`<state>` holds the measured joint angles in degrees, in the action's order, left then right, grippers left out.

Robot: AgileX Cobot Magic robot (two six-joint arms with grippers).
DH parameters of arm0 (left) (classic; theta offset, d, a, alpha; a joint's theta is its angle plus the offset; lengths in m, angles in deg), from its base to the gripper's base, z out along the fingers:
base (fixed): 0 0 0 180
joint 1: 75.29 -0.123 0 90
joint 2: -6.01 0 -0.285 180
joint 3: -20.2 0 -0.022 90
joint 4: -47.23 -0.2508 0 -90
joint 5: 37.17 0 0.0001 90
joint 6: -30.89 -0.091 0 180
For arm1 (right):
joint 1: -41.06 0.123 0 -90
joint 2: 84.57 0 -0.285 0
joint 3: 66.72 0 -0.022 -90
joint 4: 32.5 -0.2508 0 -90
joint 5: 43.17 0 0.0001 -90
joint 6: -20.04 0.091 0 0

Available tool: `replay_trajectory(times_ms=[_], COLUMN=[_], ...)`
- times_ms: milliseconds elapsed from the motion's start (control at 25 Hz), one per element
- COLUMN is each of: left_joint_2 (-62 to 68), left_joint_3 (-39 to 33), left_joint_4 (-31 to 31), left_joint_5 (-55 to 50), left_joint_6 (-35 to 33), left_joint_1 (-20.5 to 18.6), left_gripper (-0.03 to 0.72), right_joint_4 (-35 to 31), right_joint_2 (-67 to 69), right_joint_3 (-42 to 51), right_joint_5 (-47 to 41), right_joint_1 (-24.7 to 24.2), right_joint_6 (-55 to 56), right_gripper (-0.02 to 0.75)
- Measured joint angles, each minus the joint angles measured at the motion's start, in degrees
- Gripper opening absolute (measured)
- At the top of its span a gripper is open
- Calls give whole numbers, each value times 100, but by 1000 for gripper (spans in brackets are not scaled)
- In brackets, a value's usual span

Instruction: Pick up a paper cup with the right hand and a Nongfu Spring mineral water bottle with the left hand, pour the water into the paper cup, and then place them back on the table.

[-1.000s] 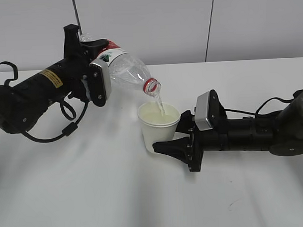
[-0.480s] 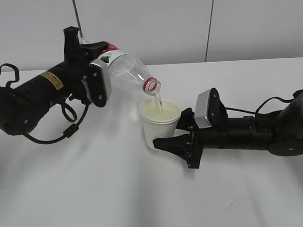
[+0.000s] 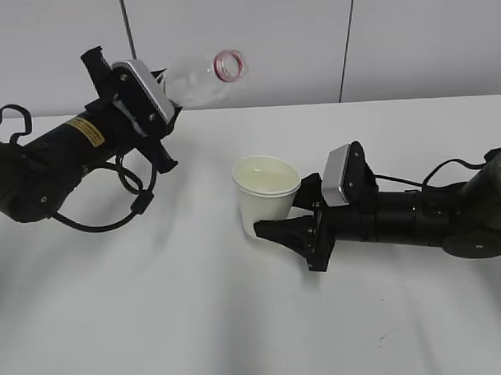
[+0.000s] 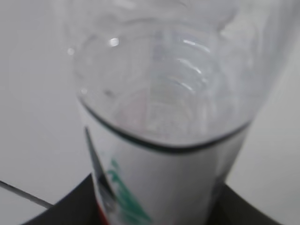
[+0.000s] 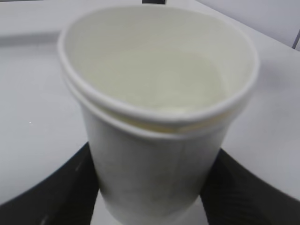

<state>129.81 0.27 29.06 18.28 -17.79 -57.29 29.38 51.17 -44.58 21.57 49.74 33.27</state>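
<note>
Pouring step is judged complete. My left end effector (image 3: pixel 162 116) is clamped on the Nongfu Spring mineral water bottle (image 3: pixel 199 78), held clear of the bench (image 3: pixel 197 321) with its red-ringed mouth tipped upward and toward the right. No stream leaves the mouth. In the left wrist view the bottle (image 4: pixel 164 117) fills the frame, label end nearest the camera; the clear upper body looks empty, though I cannot confirm that no water remains.

My right end effector (image 3: pixel 289 227) is clamped around the paper cup (image 3: pixel 266 195), one finger on each side of the lower wall, as the right wrist view confirms on the cup (image 5: pixel 159 140). The cup is tilted slightly, rim sloping down toward my right end effector. The water (image 3: pixel 265 175) shows as a pale surface fairly high inside. Whether the base rests on the bench or sits just above it, I cannot tell.

Step in hand: returning both items to the bench. Next move, in my judgement: bring the bottle fully upright and lower it on the left side; bring the cup level while setting it down, then release each grip only once the base is seated.

Clearances: bottle and cup are well apart. Open bench lies in front of and below the left arm, and ahead of the cup. The far bench edge runs behind both arms near the wall; the bottle is held in front of it.
</note>
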Motion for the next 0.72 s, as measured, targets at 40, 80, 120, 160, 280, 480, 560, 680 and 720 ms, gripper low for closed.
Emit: replay_trajectory(times_ms=[40,80,120,160,280,480,560,680,720], left_joint_2=[0,0,0,0,0,0,0,0,0], left_joint_3=[5,9,12,12,12,12,12,12,-2], left_joint_4=[6,12,18,18,18,-105,-271,-809,-1070], left_joint_5=[-4,-4,-4,-4,-12,-22,-41,-41,-36], left_joint_6=[389,800,1160,1605,2748,4415,4777,5160,5283], left_joint_1=[0,0,0,0,0,0,0,0,0], left_gripper=[281,281,281,281,281,281,281,281,281], right_joint_4=[-34,-89,-143,-220,-459,-948,-1252,-1812,-1972], right_joint_2=[0,0,0,0,0,0,0,0,0], right_joint_3=[0,0,0,0,0,0,0,0,0], right_joint_5=[0,-9,-9,-9,-22,-22,-22,-22,-22], right_joint_1=[0,0,0,0,0,0,0,0,0], right_joint_6=[-10,-24,-37,-37,-48,-122,-264,-471,-516], right_gripper=[451,451,451,451,451,451,451,451,451])
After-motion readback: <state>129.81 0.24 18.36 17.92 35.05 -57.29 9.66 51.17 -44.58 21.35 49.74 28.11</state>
